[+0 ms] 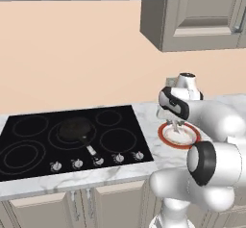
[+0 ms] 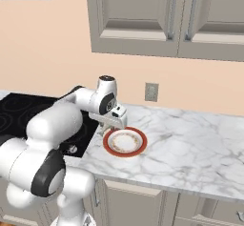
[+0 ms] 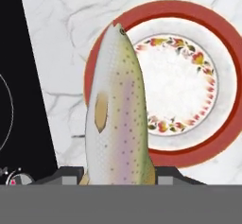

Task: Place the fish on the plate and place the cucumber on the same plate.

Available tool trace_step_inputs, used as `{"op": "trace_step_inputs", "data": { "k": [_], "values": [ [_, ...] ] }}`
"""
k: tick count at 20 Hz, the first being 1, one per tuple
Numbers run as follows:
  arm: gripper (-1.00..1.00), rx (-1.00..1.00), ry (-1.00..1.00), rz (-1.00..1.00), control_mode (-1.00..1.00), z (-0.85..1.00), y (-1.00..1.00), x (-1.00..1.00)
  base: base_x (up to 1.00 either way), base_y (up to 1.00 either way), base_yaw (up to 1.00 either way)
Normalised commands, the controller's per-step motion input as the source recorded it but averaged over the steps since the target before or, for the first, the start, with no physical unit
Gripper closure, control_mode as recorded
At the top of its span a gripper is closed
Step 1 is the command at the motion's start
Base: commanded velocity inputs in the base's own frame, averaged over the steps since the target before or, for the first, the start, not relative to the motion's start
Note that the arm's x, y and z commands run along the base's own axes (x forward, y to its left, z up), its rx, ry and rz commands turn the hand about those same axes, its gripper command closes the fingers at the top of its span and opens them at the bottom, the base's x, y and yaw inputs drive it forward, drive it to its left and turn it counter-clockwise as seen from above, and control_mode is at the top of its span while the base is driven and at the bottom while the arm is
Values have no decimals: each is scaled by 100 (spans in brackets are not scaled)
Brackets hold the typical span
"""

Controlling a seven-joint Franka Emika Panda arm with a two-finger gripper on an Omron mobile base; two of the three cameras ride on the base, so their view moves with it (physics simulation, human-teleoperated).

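Note:
In the hand view a spotted silvery fish (image 3: 118,109) with a pinkish stripe stands between the two dark fingertips, and my gripper (image 3: 118,176) is shut on its tail end. Its head points over the left rim of the plate (image 3: 189,15), which is red-rimmed with a white floral centre. From the base views the gripper (image 1: 174,124) (image 2: 111,126) hangs just above the near-left edge of the plate (image 1: 166,136) (image 2: 125,152) on the marble counter. The cucumber is out of view.
A black cooktop (image 1: 29,145) with a dark frying pan (image 1: 76,130) and a row of knobs lies left of the plate. Bare marble counter (image 2: 190,144) stretches to the right. Wall cabinets (image 2: 143,20) hang overhead, and an outlet (image 2: 151,92) is on the wall.

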Motion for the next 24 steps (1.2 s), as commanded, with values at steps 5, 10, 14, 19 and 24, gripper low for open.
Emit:
{"op": "trace_step_inputs", "data": {
  "k": [5,10,14,19,24],
  "values": [
    [100,0,18,0,-100,-42,-8,17,0,0,0],
    [100,0,20,0,-100,-65,-19,8,0,0,0],
    [100,0,10,0,-100,-31,-30,1,0,0,0],
    [100,0,0,0,-100,-7,-37,3,0,0,0],
    [100,0,0,0,-100,-13,-7,0,0,0,0]
  ]
}}
